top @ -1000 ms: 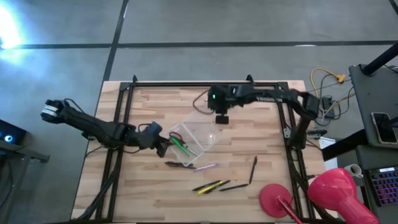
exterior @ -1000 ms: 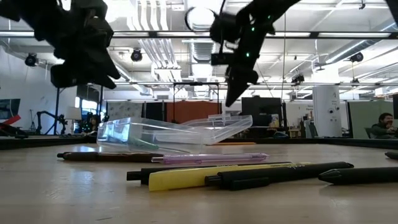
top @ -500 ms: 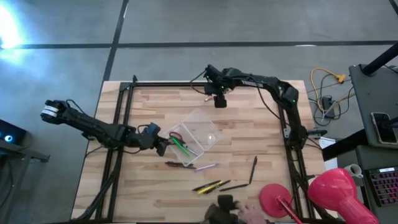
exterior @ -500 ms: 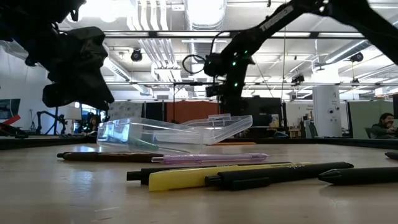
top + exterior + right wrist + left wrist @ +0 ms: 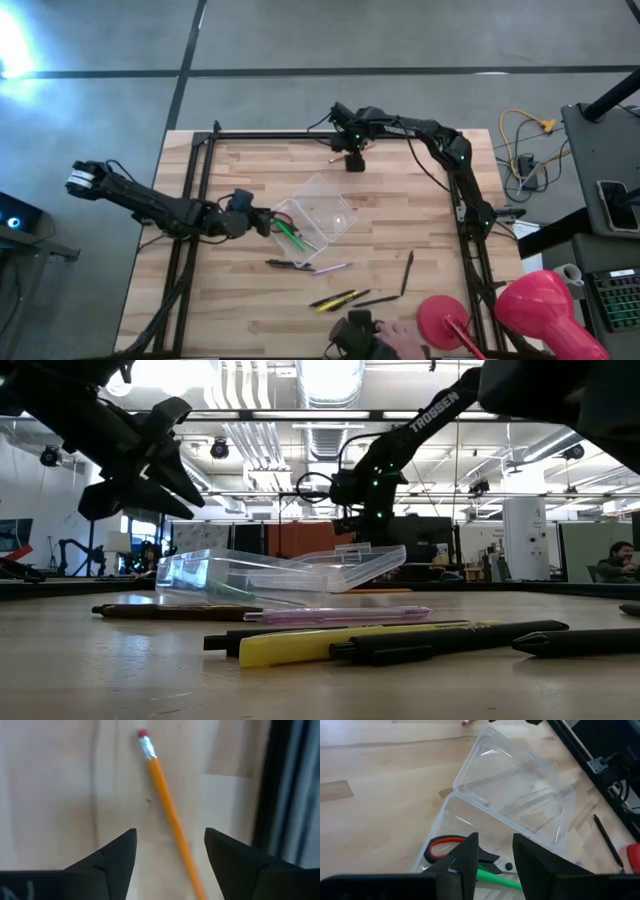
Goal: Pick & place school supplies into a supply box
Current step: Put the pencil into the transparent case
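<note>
The clear supply box [image 5: 313, 221] lies open mid-table, its lid [image 5: 515, 785] folded back. Red-handled scissors [image 5: 442, 847] and a green pen [image 5: 495, 879] lie inside. My left gripper [image 5: 267, 224] hovers open at the box's left end, its fingers [image 5: 465, 857] above the scissors with nothing between them. My right gripper [image 5: 353, 164] points down near the table's far edge, open. An orange pencil [image 5: 162, 790] lies flat on the wood below the gap between its fingers, untouched. Several pens [image 5: 340, 297] lie loose on the near half of the table.
A dark brown pen [image 5: 284, 264], a lilac pen [image 5: 331, 269] and a dark pen [image 5: 408, 272] lie in front of the box. Pink-red round objects [image 5: 445, 322] sit at the near right corner. A person's hand [image 5: 385, 335] reaches in at the near edge.
My right gripper has gone from above the box toward the table's far edge and down, ending over the orange pencil. My left gripper has rolled at the box's left end, so that the low view now shows its two fingers apart. A person's hand has come in at the near edge.
</note>
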You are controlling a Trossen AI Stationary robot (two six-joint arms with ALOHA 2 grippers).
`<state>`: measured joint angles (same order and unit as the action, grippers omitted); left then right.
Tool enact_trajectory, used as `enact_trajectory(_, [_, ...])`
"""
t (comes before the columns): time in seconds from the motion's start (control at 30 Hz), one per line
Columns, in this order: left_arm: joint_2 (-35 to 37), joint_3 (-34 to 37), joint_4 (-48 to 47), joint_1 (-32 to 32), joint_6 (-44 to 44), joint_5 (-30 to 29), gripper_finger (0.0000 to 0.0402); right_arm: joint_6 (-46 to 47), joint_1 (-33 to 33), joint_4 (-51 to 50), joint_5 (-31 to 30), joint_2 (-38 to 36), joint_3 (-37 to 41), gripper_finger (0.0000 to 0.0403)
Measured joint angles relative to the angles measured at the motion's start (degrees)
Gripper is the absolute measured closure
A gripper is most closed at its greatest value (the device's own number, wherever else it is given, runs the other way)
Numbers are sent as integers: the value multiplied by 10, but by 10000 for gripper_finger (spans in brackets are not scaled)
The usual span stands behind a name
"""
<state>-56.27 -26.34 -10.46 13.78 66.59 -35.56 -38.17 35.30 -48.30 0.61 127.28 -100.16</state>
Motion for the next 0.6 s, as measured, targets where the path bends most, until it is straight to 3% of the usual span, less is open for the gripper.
enact_trajectory(0.2, [0,2,0,0,7,0,297,-6,10,42,-4,15,3,188])
enact_trajectory(0.6, [0,2,0,1,30,0,297,42,23,21,6,46,1,206])
